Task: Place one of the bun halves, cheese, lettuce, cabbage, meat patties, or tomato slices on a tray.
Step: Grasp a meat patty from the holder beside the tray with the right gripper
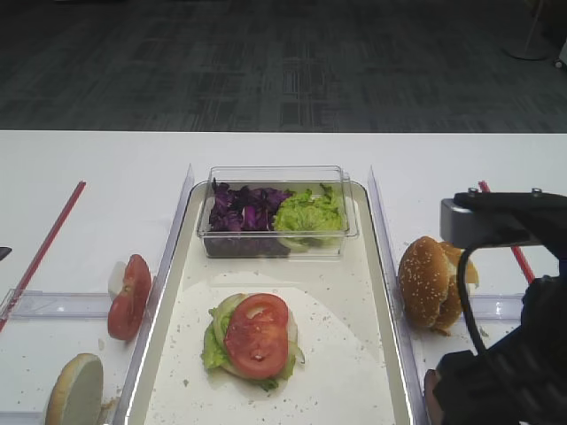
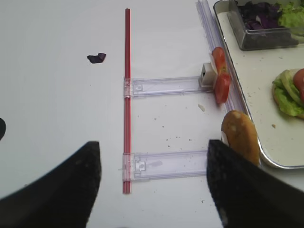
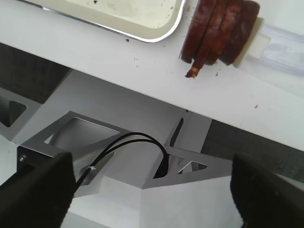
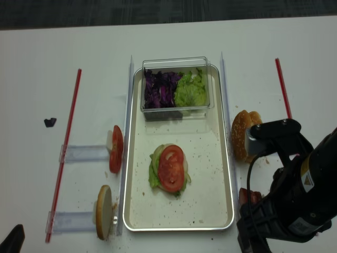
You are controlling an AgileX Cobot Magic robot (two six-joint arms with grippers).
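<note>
The right end effector (image 3: 152, 190) hangs with its jaws wide apart and empty, near the meat patties (image 3: 221, 31) stacked on the desk (image 3: 118, 61). On the tray (image 1: 354, 292), lettuce (image 1: 215, 348) and a tomato slice (image 1: 257, 335) already lie; a patty is probably next.

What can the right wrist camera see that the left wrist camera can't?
Only the right wrist view shows the meat patties, standing on edge in a clear holder beside the tray's corner, plus the metal frame under the table's edge.

Only the left wrist view shows the red rod, the tomato slices standing in their holder, a bun half on edge, the clear box with cabbage and lettuce, and the lettuce-and-tomato stack on the tray.

Both show the white table, a part of the tray, and dark, wide-apart gripper fingers at the bottom corners.
</note>
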